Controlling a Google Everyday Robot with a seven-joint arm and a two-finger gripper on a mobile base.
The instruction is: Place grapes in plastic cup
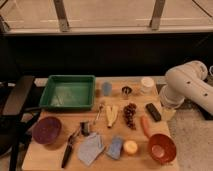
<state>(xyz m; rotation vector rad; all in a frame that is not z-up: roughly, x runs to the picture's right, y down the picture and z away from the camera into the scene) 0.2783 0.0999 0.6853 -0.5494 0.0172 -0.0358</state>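
- We are seeing the gripper (168,111) only partly, hiding beneath the bulky white robot arm (187,85) at the right edge of the wooden table (50,156).
- The right border is cutting off that arm.
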